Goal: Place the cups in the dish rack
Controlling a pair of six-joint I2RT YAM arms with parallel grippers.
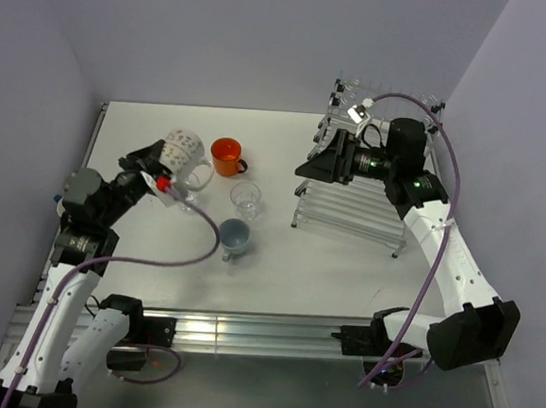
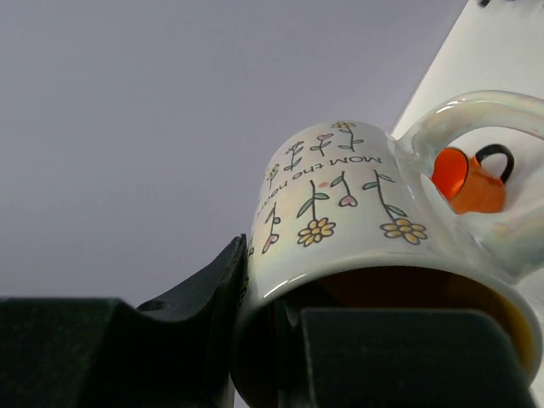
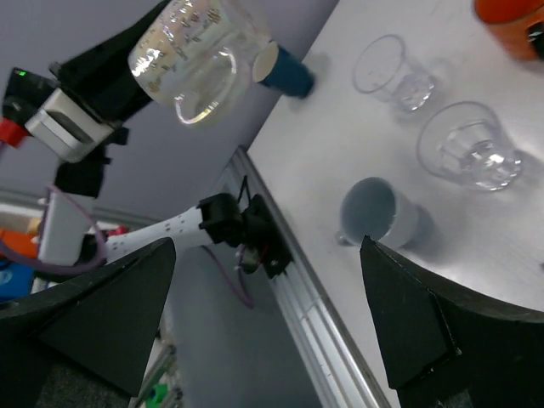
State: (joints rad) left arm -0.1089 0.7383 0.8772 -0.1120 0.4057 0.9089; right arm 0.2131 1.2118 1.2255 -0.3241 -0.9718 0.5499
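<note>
White mug [image 2: 340, 217] in left end effector [image 1: 165, 169] (interior, seemingly orange, left-wrist only)

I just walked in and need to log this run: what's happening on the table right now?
The left gripper holds the white flowered mug lifted off the table, one finger inside its rim. The right gripper hangs open and empty by the dish rack. The orange mug, blue mug and two clear glasses are on the table, not yet loaded.

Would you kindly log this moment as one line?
left pincer: shut on white mug, aloft | right pincer: open, by dish rack | table: orange mug, blue mug, two tumblers
</note>
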